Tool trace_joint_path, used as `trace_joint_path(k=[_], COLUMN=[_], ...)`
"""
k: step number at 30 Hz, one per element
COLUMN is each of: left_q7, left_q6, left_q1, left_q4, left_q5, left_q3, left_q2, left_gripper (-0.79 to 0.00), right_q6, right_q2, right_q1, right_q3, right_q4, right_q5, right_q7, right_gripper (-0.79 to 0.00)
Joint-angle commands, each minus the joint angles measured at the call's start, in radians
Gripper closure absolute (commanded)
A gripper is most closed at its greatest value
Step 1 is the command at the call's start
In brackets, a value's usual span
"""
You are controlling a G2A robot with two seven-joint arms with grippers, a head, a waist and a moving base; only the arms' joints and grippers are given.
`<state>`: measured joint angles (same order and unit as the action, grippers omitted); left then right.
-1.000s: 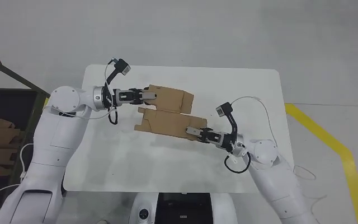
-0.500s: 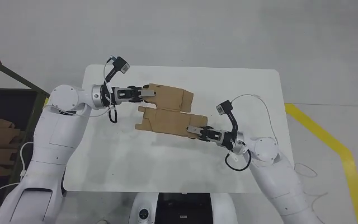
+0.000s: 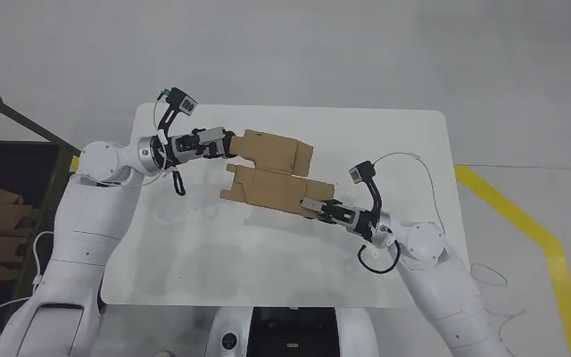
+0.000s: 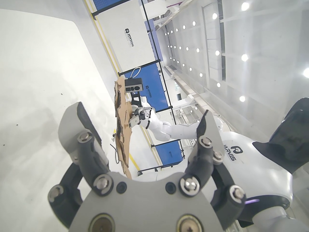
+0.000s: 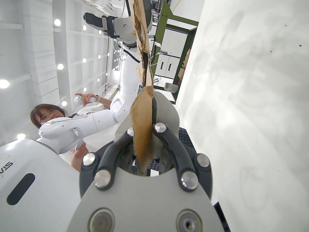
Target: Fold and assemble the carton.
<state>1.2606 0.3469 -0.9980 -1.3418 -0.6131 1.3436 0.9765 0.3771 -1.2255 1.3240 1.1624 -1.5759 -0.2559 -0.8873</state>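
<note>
So the carton (image 3: pixel 277 189) is a mostly flat brown blank, held up off the desk (image 3: pixel 178 259), roughly over its middle. The right jaws are clamped tight on its near right edge. I guess that's to anchor it so the panels have something to bend against. The left jaws are spread wide with nothing in them, parked just beside the far left corner, and I can't tell if they touch it. Looks like they're lined up to take a flap next.
</note>
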Motion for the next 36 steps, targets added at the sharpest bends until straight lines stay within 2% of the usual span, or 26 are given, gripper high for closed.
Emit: trace_joint_path(k=[1,24,36], left_q7=[0.002,0.016,0.021], left_q6=[0.000,-0.028,-0.026], left_q1=[0.001,-0.015,0.012], left_q4=[-0.001,-0.063,-0.054], left_q5=[-0.003,0.023,0.035], left_q3=[-0.003,0.007,-0.018], left_q2=[0.001,-0.006,-0.003], left_gripper=[-0.785,-0.785,-0.785], right_q6=[0.003,-0.015,-0.013], right_q2=[0.000,0.008,0.008], right_q1=[0.003,0.010,0.002], right_q3=[-0.004,-0.027,-0.052], right_q4=[0.001,0.014,0.014], right_q5=[0.006,0.074,0.073], right_q7=[0.009,0.083,0.090], right_gripper=[0.000,0.000,0.000])
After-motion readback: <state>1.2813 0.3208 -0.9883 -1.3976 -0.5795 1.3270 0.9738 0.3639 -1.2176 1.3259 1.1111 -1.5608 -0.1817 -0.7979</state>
